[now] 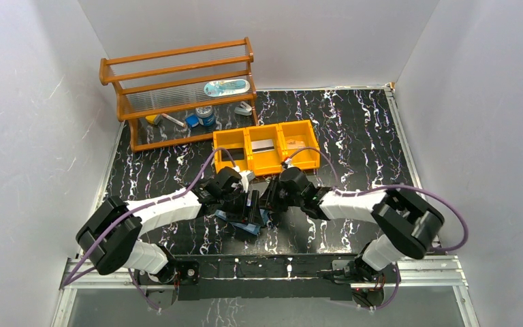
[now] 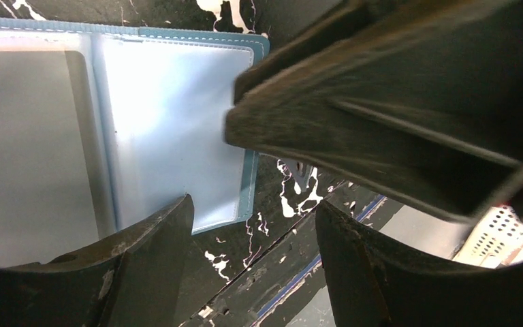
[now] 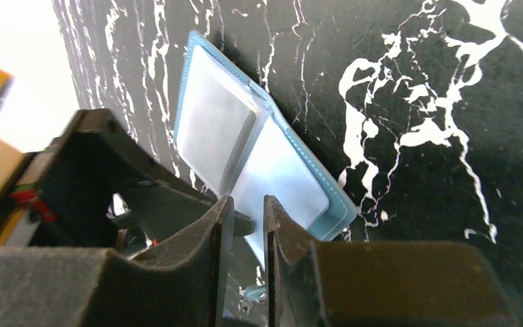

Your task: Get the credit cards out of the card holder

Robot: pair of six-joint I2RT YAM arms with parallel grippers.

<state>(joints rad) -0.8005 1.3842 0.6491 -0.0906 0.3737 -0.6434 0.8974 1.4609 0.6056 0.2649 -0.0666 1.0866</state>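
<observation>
Overhead, left gripper and right gripper meet over the card holder on the table, just before the orange tray holding two credit cards. Left wrist: holder lies open, left fingers spread and empty. Right wrist: fingers nearly touch at the holder's edge; whether they grip it, I cannot tell.

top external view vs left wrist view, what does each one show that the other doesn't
Only the top view shows the orange tray holding a grey card and a tan card, the wooden rack, the left arm and the right arm. Only the left wrist view shows the card holder lying open, its clear pockets close up. Both show that blue card holder on the black marbled table.
</observation>
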